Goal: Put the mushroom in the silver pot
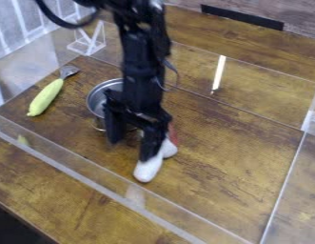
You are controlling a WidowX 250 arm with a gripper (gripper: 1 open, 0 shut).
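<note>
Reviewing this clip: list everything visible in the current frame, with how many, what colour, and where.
mushroom: one, white stem with a bit of reddish cap showing, in the middle of the table, partly behind the hand
pot: one, silver, left of the mushroom and farther back, partly hidden by the arm
corn cob: one, yellow-green, at the left of the table
small utensil: one, grey, beyond the corn cob; kind unclear
white strip: one, on the wood toward the back
table: one, brown wood, under everything
robot arm: one, black, coming down from the top
hand: one, black, low over the table at the mushroom
</note>
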